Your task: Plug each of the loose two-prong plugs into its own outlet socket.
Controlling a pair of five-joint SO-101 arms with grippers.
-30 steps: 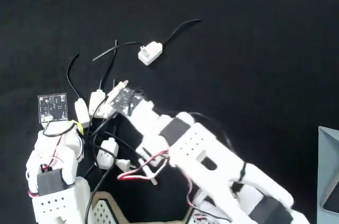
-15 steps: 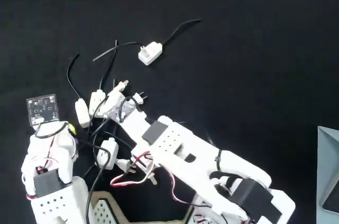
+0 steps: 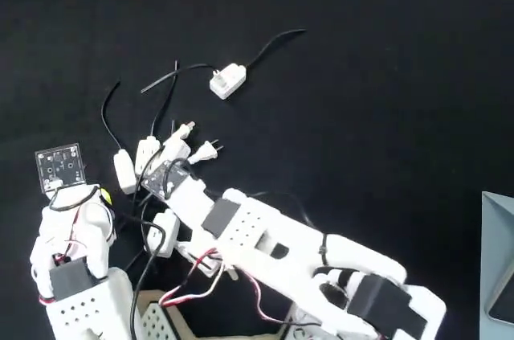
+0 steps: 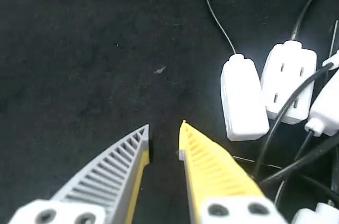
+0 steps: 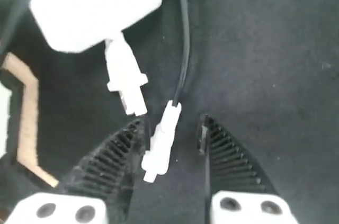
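Where a black cloth covers the bench [image 3: 385, 131], the surface is seen dark and matte. A pale strip of room and some cables are glimpsed past its far edge, and a grey object [image 3: 498, 256] is cut off at the right. One plug [image 3: 205, 149] is laid loose beside a cluster of sockets [image 3: 147, 155] and tangled cords. Another socket block [image 3: 227, 80] is set apart farther back. The left fingers [image 4: 209, 166] are held narrowly apart over bare cloth, gripping nothing. The right fingers [image 5: 228, 155] are spread wider, with a small plug [image 5: 161, 142] lying between them.
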